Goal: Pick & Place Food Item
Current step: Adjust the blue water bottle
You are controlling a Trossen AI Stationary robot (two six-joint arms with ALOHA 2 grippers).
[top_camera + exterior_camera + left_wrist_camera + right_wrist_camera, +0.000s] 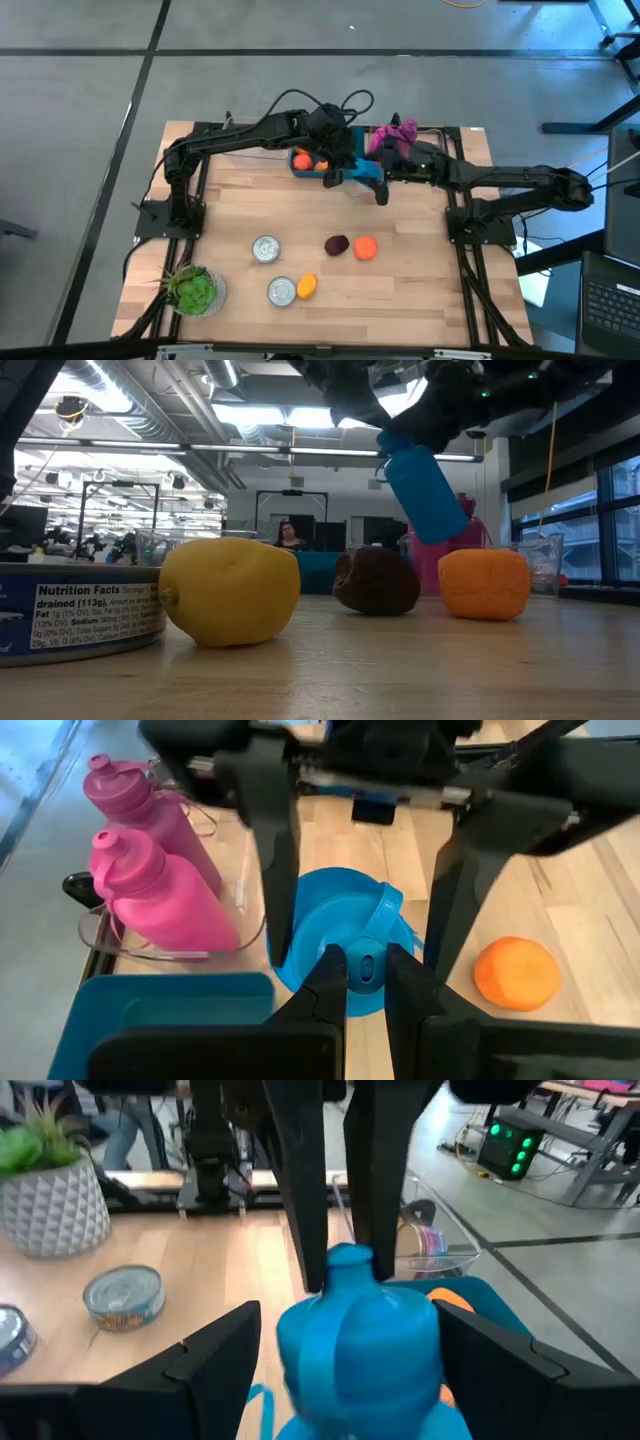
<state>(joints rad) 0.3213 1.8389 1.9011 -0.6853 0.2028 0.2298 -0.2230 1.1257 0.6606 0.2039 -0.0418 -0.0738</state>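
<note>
A blue bottle (425, 490) hangs tilted above the table's far middle, with my left gripper (367, 982) shut on its cap end. My right gripper (350, 1320) is open; its fingers (215, 1350) stand on either side of the bottle's body, and I cannot tell whether they touch it. A yellow lemon (230, 590), a dark fruit (377, 580) and an orange fruit (485, 582) rest on the wooden table nearer the front, away from both grippers. My left gripper pinches a small blue tab on the bottle's cap (365, 965) between its two fingers. The fingers come slanting down from the table's left. The bottle hangs below them, tilted, with its bottom (440, 530) clear of the table.
A blue bin (305, 162) with orange things stands at the far middle. Two pink bottles (150, 890) stand in a clear container beside it. Two cans (265, 248) and a potted plant (195, 290) stand at the front left.
</note>
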